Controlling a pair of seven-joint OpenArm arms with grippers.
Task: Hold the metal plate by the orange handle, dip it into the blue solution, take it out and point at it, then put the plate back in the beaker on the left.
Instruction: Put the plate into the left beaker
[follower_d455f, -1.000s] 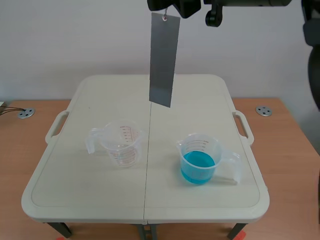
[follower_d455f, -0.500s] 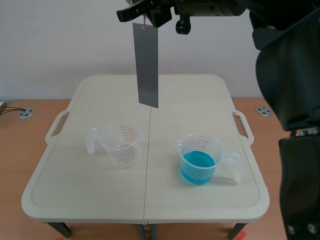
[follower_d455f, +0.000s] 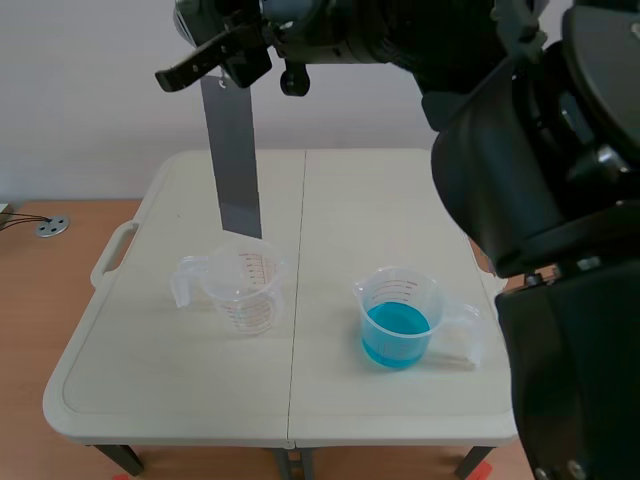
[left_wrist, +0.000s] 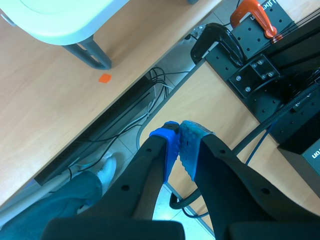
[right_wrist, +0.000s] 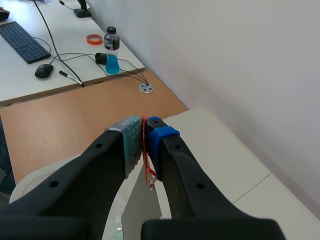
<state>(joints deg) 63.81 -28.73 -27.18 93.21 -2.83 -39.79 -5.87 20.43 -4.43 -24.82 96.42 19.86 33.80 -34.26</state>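
At the upper left of the scene view, the right gripper (follower_d455f: 228, 68) pinches the orange handle (right_wrist: 145, 150). The metal plate (follower_d455f: 232, 160) hangs over the empty beaker (follower_d455f: 245, 290). The left gripper (left_wrist: 180, 142) is closed on nothing.

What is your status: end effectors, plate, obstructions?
Right end effector shut on orange handle, held high. Left end effector shut, empty. Metal plate hangs at left beaker, not yet inside. Nothing blocking.
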